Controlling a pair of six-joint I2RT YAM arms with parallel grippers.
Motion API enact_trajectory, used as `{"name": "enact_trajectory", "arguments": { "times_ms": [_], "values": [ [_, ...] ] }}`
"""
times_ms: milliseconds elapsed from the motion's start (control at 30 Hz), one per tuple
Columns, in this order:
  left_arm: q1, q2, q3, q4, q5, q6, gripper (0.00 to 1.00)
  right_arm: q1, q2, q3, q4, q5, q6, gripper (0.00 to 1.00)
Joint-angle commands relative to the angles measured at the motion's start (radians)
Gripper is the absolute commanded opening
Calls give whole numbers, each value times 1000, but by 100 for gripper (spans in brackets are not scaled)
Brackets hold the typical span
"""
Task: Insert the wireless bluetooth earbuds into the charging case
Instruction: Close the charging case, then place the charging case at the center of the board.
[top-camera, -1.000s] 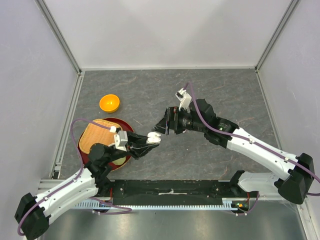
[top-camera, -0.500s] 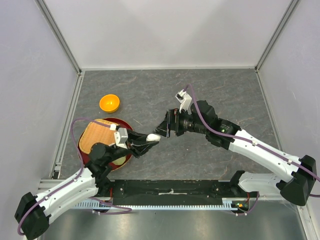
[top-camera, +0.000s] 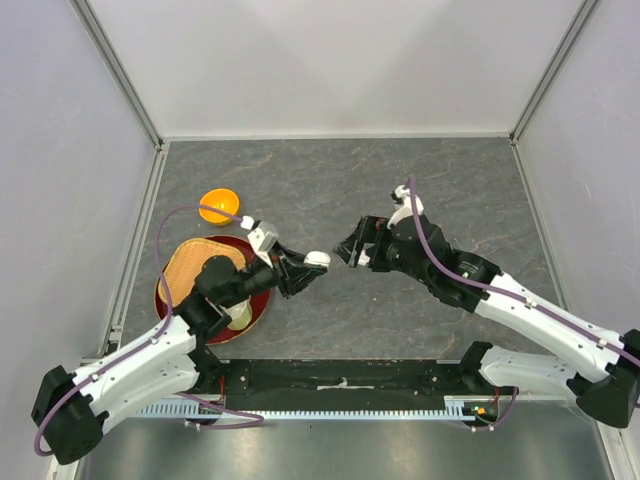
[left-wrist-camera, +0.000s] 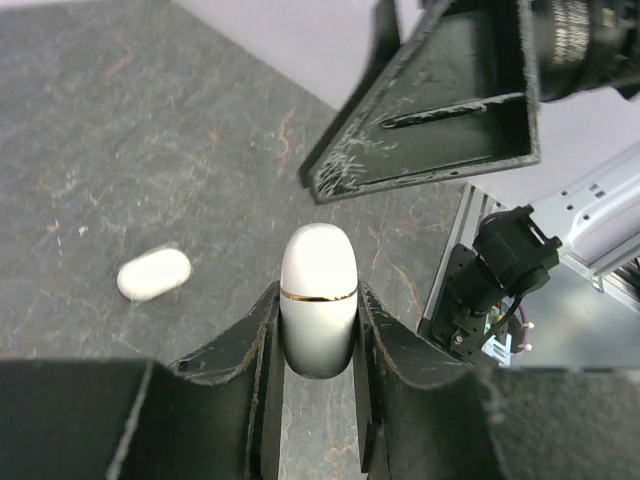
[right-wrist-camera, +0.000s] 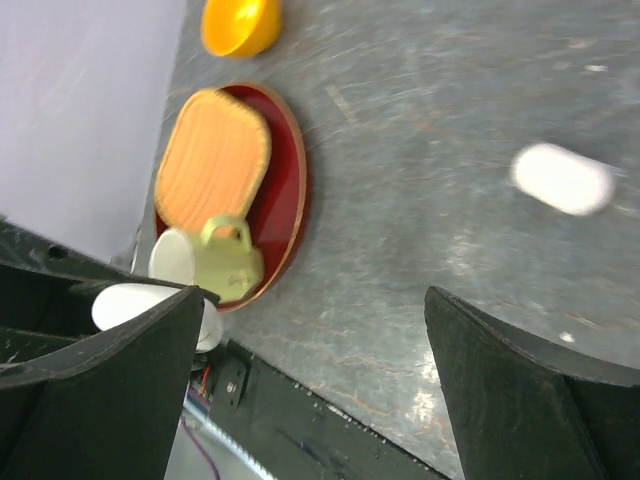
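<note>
At the centre of the table (top-camera: 450, 190), raised off the surface:

- **Left gripper** (left-wrist-camera: 317, 296): clamped on a white charging case (left-wrist-camera: 318, 262). The gold seam sits level with the fingertips, and the rounded end points away from the wrist.
- **Right gripper** (top-camera: 352, 245): at 3 o'clock of the held case in the top view, near it but not touching. The jaws are spread wide with nothing between them.
- **Earbuds**: none can be made out in any view.

**Step in hand, as judged:** you are drawing the free gripper back from the held case.
- Square the right jaws across the cap beyond the seam.
- Close slowly, since the glossy shell looks likely to slip or twist.
- Hold the left clamp below the seam so the lid can move.

**Outward from the case, top view:**
- Red plate (top-camera: 262, 290): at 8 o'clock, carrying a woven orange mat (top-camera: 193, 272).
- Orange bowl (top-camera: 219, 205): at 10 o'clock.

**Seen in one view and not another:**
- Second case (left-wrist-camera: 154, 274): it lies on the table at 9 o'clock of the held one in the left wrist view. It shows blurred in the right wrist view, and the top view shows only part of it, through the right gripper.
- Green mug (right-wrist-camera: 232, 265) with a white inside (right-wrist-camera: 172, 260): the right wrist view shows it at the plate's near edge.
- Gap between the two grippers: only the top view shows it plainly.
</note>
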Motion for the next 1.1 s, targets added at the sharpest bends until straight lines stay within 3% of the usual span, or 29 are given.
{"name": "enact_trajectory", "arguments": {
  "times_ms": [0,167,333,533,1067],
  "values": [
    [0,125,131,-222,-38,-99,2,1,-80,-46,-115,281,160,98],
    [2,293,193,-279,-2,-165,2,1,-191,-80,-165,430,228,98],
    [-1,457,214,-230,15,-260,3,0,-274,-103,-191,497,243,98],
    [-21,608,210,-92,23,-335,6,0,-288,-111,-195,499,243,98],
    [-98,945,328,34,-9,-435,16,0,-264,-112,-195,467,228,98]
  ]
}}
